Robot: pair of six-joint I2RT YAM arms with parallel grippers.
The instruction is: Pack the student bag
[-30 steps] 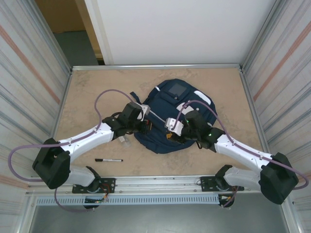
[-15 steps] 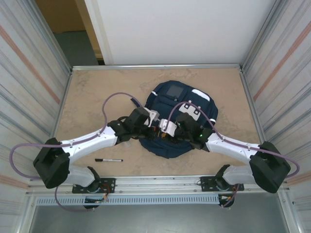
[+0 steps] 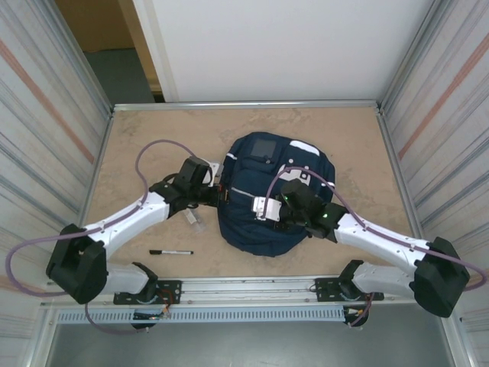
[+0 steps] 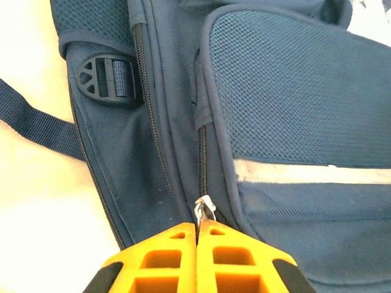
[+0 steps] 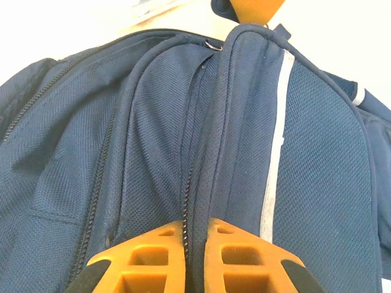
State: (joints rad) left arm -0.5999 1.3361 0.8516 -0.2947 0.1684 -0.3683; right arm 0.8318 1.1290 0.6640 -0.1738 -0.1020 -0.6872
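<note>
Nearest my bases, a black marker (image 3: 170,251) lies on the table (image 3: 145,130), not yet packed. Beyond it, at the left edge of the student bag (image 3: 252,229), my left gripper (image 4: 197,231) is pressed fully shut, with the small metal zip pull (image 4: 204,209) pinched at its tips. I judge that I hold it there to run the zipper. My right gripper (image 5: 195,235) is clamped tight on a ridge of navy fabric beside the zipper track, probably to brace the cloth so the slider has something to pull against. The bag lies flat mid-table between my arms, its square front panel (image 3: 262,147) toward the far wall.
</note>
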